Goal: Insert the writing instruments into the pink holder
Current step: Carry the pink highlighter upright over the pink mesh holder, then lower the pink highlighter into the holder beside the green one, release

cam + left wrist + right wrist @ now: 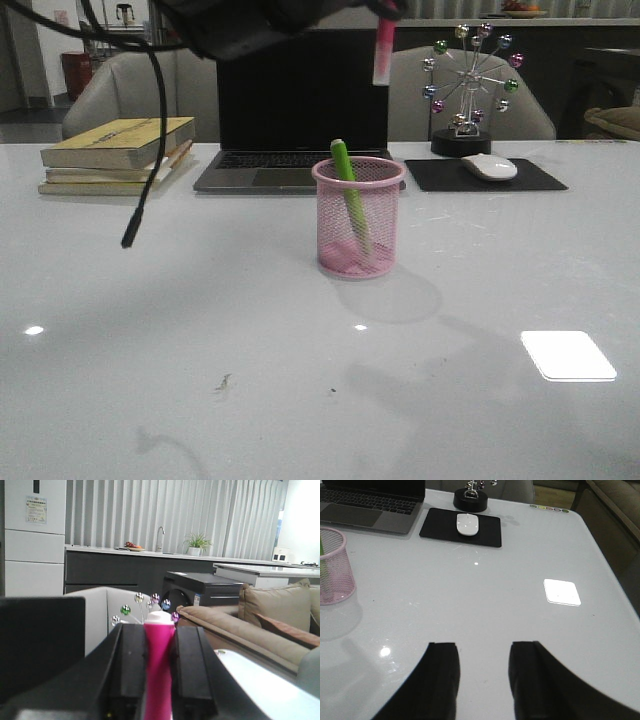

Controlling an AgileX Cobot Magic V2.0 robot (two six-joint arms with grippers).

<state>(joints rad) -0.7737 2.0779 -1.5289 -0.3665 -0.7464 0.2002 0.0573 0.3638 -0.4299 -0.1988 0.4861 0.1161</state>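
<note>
Our left gripper [159, 672] grasps the pink marker [384, 50] high above the pink holder [358, 217]; misaligned, it could strike the rim; right gripper [482, 677] released

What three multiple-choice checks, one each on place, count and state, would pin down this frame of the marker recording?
1. Where is the bright green highlighter marker?
A. Flat on the table
B. Leaning inside the pink wire-mesh pen cup
C. On the books

2. How many markers are in the cup?
A. None
B. One
C. Two

3. What is the state of the left claw?
A. Open and empty
B. Shut on the bright pink highlighter marker
C. Shut on the white computer mouse

Answers:
1 B: the front view shows it tilted in the cup, its end above the rim.
2 B: only the green one is inside; the pink one hangs high above the table.
3 B: the left wrist view shows both fingers pressed on the pink barrel.
</note>
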